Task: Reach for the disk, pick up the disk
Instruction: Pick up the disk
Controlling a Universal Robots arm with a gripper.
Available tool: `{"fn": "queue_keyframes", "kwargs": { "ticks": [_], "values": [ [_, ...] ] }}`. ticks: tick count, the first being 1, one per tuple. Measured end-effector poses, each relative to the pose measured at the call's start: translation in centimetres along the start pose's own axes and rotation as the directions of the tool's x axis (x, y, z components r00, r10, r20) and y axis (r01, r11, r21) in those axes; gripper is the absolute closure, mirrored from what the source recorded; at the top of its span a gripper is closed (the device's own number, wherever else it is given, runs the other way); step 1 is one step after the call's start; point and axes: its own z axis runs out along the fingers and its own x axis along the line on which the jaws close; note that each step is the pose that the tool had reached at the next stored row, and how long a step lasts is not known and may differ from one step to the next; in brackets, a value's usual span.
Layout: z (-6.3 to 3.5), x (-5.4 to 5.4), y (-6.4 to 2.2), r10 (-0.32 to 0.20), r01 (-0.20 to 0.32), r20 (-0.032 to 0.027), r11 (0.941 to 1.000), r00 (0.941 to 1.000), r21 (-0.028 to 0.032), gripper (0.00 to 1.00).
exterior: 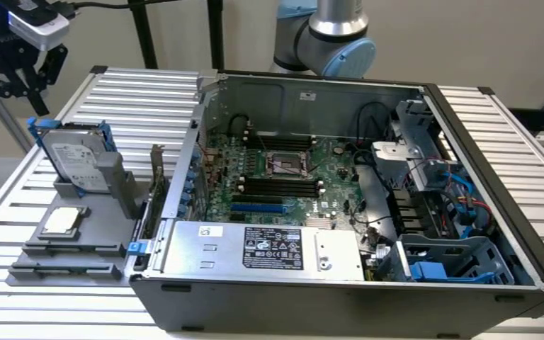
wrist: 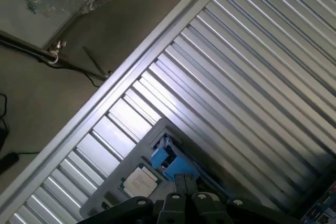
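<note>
We see the gripper (exterior: 22,86) hover above the disk (exterior: 71,157), standing upright in the grey holder (exterior: 113,185). No contact, pickup not done; closed, empty.

Silver-grey metal disk (exterior: 70,161), blue plastic carrier (exterior: 36,132), ribbed shiny metal table (exterior: 125,99).

Disk (exterior: 76,164): one is counted
Chip (exterior: 61,221): one is counted
Grey holder (exterior: 64,270): one is counted
Computer case (exterior: 348,301): one is counted
Silver box (exterior: 263,248): one is counted
Gripper (exterior: 17,76): one is counted
</note>
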Motion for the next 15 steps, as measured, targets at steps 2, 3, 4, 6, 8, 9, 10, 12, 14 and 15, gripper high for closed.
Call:
{"fn": "queue_keyframes", "kwargs": {
  "ticks": [2,3,4,6,8,9,10,12,14,15],
  "values": [
    [-0.02,0.00,0.01,-0.037,0.037,-0.0013,0.9993,0.9993,-0.0001,0.89],
    [-0.03,0.00,0.01,-0.055,0.055,-0.0020,0.9985,0.9985,-0.0002,0.89],
    [-0.04,0.00,0.01,-0.073,0.073,-0.0026,0.9973,0.9973,-0.0002,0.89],
    [-0.06,0.00,0.01,-0.109,0.109,-0.0040,0.9940,0.9940,-0.0005,0.89],
    [-0.07,0.00,0.01,-0.145,0.145,-0.0054,0.9894,0.9894,-0.0007,0.89],
    [-0.08,0.00,0.01,-0.163,0.163,-0.0059,0.9866,0.9866,-0.0008,0.89],
    [-0.09,0.00,0.01,-0.181,0.181,-0.0066,0.9835,0.9835,-0.0010,0.89],
    [-0.10,0.00,0.01,-0.216,0.216,-0.0079,0.9764,0.9763,-0.0013,0.89],
    [-0.11,0.00,0.01,-0.253,0.253,-0.0092,0.9675,0.9675,-0.0017,0.89],
    [-0.11,0.00,0.01,-0.270,0.270,-0.0099,0.9629,0.9628,-0.0019,0.89]
  ]
}}
